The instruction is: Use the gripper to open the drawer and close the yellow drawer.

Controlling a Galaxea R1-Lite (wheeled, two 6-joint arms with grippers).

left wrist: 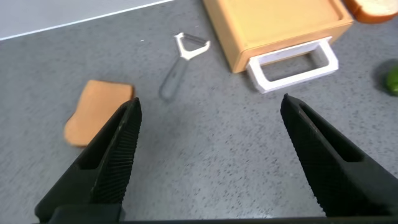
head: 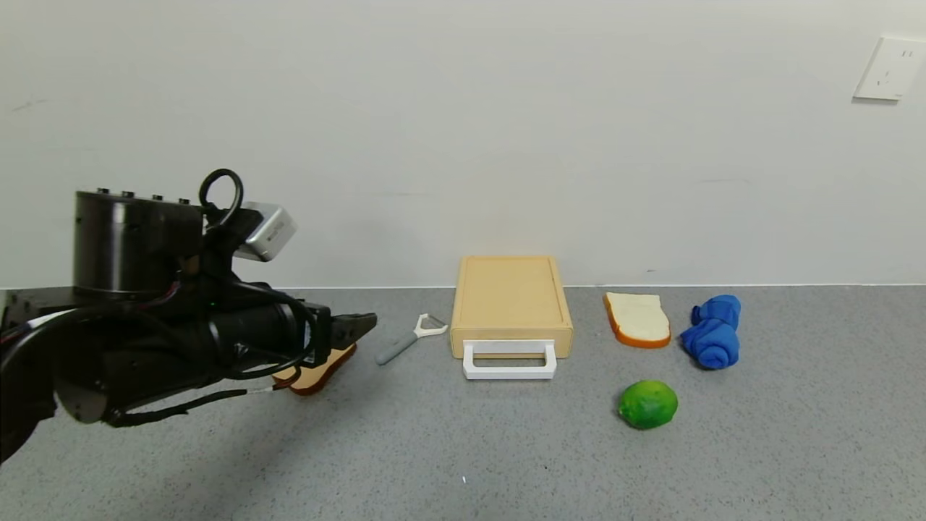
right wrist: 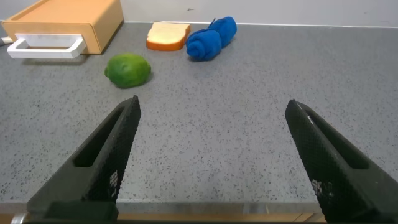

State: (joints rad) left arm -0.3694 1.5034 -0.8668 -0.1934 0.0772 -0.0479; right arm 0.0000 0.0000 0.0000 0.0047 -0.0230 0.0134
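Left gripper [left wrist: 208, 155] spread wide, holding nothing, raised over the grey table [head: 463, 463] left of the drawer [head: 511, 304]. Drawer pushed in, against the wall, white handle [head: 509, 360] facing forward. Between gripper and drawer: a peeler [head: 410, 338]; a tan bread slice [head: 318, 370] beneath the fingers. Right gripper [right wrist: 208, 162] likewise wide and empty, raised over the table. Right of drawer: white bread slice [head: 637, 319], blue cloth [head: 712, 331], lime [head: 647, 404].
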